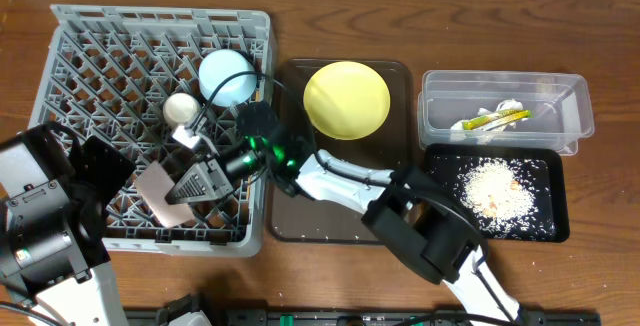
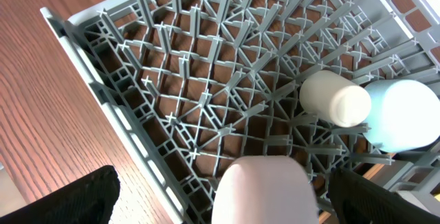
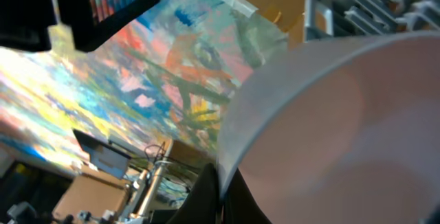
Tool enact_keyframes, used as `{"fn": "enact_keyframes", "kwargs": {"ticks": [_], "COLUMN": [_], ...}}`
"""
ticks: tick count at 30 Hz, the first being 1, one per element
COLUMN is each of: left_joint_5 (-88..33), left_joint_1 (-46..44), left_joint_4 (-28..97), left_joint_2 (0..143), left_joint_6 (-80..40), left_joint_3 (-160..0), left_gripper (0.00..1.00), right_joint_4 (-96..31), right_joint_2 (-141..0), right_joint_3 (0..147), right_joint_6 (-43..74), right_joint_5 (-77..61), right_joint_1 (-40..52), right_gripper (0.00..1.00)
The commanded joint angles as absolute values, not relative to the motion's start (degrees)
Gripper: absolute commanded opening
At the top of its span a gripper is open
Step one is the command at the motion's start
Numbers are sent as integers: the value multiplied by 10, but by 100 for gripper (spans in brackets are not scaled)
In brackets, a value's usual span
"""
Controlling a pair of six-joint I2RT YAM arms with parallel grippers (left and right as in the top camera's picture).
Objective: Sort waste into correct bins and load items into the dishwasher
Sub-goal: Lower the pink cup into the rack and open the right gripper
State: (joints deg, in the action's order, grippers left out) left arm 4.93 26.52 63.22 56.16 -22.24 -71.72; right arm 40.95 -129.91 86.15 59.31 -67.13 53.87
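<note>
The grey dish rack [image 1: 90, 56] holds the light blue bowl [image 1: 228, 74] and the small white cup [image 1: 181, 108]; both also show in the left wrist view, bowl [image 2: 402, 114] and cup [image 2: 335, 98]. My right gripper [image 1: 188, 186] reaches over the rack's front part, shut on the rim of a pale pink cup [image 1: 160, 194], as the right wrist view shows for the gripper [image 3: 220, 189] and the cup [image 3: 344, 128]. My left gripper [image 2: 220, 200] is wide open over the rack's front left corner, with the pink cup [image 2: 265, 186] just ahead of it. The yellow plate [image 1: 346, 98] lies on the brown tray. The chopsticks are out of view.
The brown serving tray [image 1: 300, 221] lies right of the rack, under my right arm. The clear tub [image 1: 440, 116] at the right holds a white paper scrap [image 1: 508, 106] and the snack wrapper [image 1: 495, 119]. The black tray [image 1: 545, 221] below it holds rice grains [image 1: 493, 186].
</note>
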Motion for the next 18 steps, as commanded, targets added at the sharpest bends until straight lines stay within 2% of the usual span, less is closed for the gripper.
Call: {"fn": "enact_keyframes", "kwargs": {"ticks": [1,6,11,13,18], "left_joint_5": [58,58,58,58,58], "left_joint_1": [267,267,267,267,267], "left_joint_4": [635,635,635,634,634], "left_joint_2": [561,561,561,561,561], "left_joint_6": [-215,-215,-215,-215,-215], "left_joint_3": [-724,-724,-724,-724,-724], "left_gripper": [98,98,98,98,98], "right_joint_4": [372,332,332,332,333], "right_joint_2": [-1297,-1297,-1296,-1297,-1296], "right_joint_3": [865,865,865,865,865], "right_joint_6": [604,604,604,604,605], "right_joint_5": [-674,-689,-715,-726,-755], "right_joint_1": [521,496,481,477,462], "right_gripper": [1,4,19,30,38]}}
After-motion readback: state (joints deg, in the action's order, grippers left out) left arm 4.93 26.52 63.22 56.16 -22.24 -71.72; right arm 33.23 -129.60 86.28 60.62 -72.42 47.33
